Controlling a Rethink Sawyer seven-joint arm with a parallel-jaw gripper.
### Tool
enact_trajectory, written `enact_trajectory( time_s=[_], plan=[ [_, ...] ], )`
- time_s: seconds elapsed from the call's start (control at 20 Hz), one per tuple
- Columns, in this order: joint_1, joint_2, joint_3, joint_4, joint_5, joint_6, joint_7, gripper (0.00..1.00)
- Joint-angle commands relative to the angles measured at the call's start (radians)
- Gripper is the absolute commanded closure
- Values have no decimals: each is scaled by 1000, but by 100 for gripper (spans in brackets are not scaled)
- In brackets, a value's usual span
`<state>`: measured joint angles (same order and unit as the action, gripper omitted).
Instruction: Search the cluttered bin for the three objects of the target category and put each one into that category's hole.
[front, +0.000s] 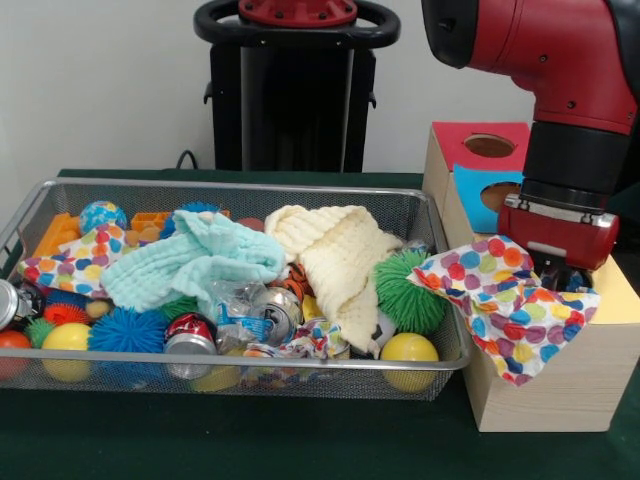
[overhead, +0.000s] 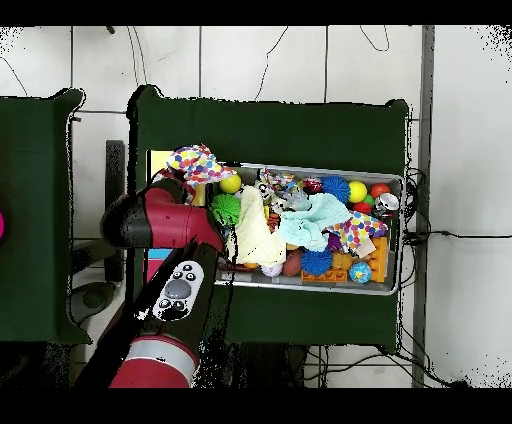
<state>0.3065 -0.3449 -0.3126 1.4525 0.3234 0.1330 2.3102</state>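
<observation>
The wire mesh bin (front: 230, 187) fills the left and middle of the table. It also shows in the overhead view (overhead: 396, 182). My gripper (front: 560, 272) is low over the yellow-topped box (front: 618, 300) at the right, shut on a polka-dot cloth (front: 500, 305). That cloth drapes over the box's top and front corner and reaches the bin's rim. It hides the yellow box's hole. From above the cloth (overhead: 195, 162) lies on the yellow box (overhead: 156, 165). A second polka-dot cloth (front: 75, 258) lies at the bin's left end (overhead: 358, 230). A third patch of dotted fabric (front: 312, 340) peeks out at the bin's front.
A mint-green cloth (front: 190, 262) and a cream cloth (front: 340, 260) lie over the clutter of spiky balls, cans and yellow balls. The blue-topped box (front: 480, 188) and the red-topped box (front: 480, 135) stand behind the yellow one. The pedestal (front: 295, 90) is at the back.
</observation>
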Motion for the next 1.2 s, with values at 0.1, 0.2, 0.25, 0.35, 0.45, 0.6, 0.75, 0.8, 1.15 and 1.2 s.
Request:
enact_trajectory(
  time_s=[0.1,0.2,0.25,0.35,0.45,0.6,0.75,0.8,1.15,1.2],
  plan=[
    [-57,197,153,213,-102,128,17,0],
    [-67,183,164,225,-107,112,16,0],
    [-72,177,169,232,-109,103,15,0],
    [-76,170,174,237,-110,103,15,0],
    [-82,161,181,247,-115,80,21,0],
    [-85,160,185,247,-124,69,28,100],
    [-97,156,198,251,-135,56,21,100],
    [-98,155,198,250,-138,55,23,100],
    [-101,156,201,246,-154,53,34,100],
    [-101,155,202,247,-156,54,35,100]
  ],
)
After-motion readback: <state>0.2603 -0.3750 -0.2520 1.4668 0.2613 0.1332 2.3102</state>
